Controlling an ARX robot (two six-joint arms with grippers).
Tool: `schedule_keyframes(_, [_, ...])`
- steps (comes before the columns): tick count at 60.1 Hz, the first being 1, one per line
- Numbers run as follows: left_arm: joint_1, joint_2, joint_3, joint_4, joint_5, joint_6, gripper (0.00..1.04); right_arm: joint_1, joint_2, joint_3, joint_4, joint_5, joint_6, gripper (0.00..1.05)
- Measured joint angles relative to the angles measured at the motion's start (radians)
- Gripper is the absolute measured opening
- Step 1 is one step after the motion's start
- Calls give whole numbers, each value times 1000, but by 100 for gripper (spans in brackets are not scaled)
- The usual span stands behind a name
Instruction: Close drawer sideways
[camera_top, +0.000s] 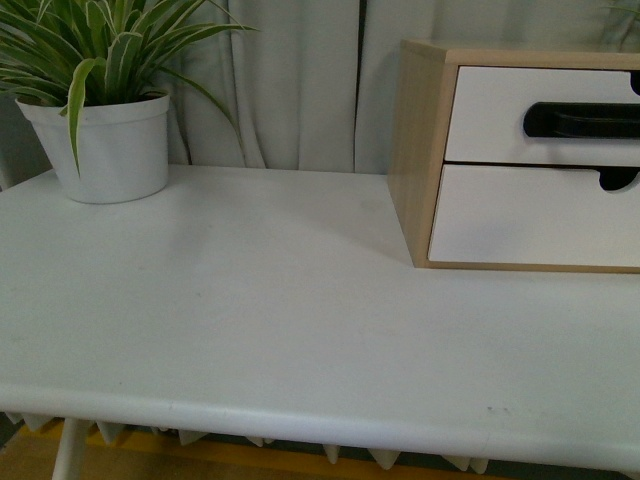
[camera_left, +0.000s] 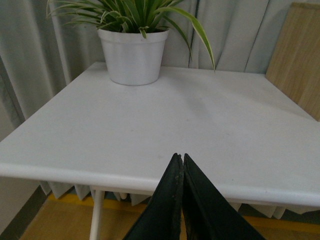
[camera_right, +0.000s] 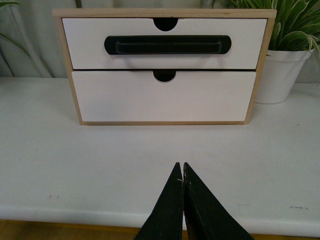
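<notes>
I am hovering my right gripper (camera_right: 183, 172), fingers pressed together (holding nothing), off the table's (camera_right: 150, 165) near edge, facing the drawer (camera_right: 165, 50), which looks flush already.

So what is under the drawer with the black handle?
Under the drawer sits a second white drawer with a curved notch and no handle, in the same wooden cabinet. Both fronts look flush, so nothing inside either can be seen. The cabinet stands on the white table.

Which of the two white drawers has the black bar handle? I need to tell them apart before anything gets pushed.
The upper drawer has the long black bar handle. The lower drawer has only a curved notch in its top edge.
</notes>
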Motion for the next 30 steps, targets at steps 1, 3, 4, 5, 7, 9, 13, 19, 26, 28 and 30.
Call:
schedule_keyframes(1, [0,0,0,-1,0,0,4,0,0,0,0,0,0,1])
schedule_keyframes(3, [0,0,0,-2,0,0,4,0,0,0,0,0,0,1])
schedule_keyframes(4, [0,0,0,-3,0,0,4,0,0,0,0,0,0,1])
schedule_keyframes(5, [0,0,0,-3,0,0,4,0,0,0,0,0,0,1])
schedule_keyframes(7, [0,0,0,-3,0,0,4,0,0,0,0,0,0,1])
schedule_keyframes(9, [0,-1,0,-3,0,0,4,0,0,0,0,0,0,1])
schedule_keyframes(13, [0,-1,0,-3,0,-2,11,0,0,0,0,0,0,4])
schedule_keyframes(19, [0,-1,0,-3,0,-2,29,0,0,0,0,0,0,22])
schedule_keyframes(26, [0,-1,0,-3,0,-2,54,0,0,0,0,0,0,48])
schedule_keyframes(28, [0,-1,0,-3,0,-2,63,0,0,0,0,0,0,55])
schedule_keyframes(30, [0,-1,0,-3,0,-2,68,0,0,0,0,0,0,63])
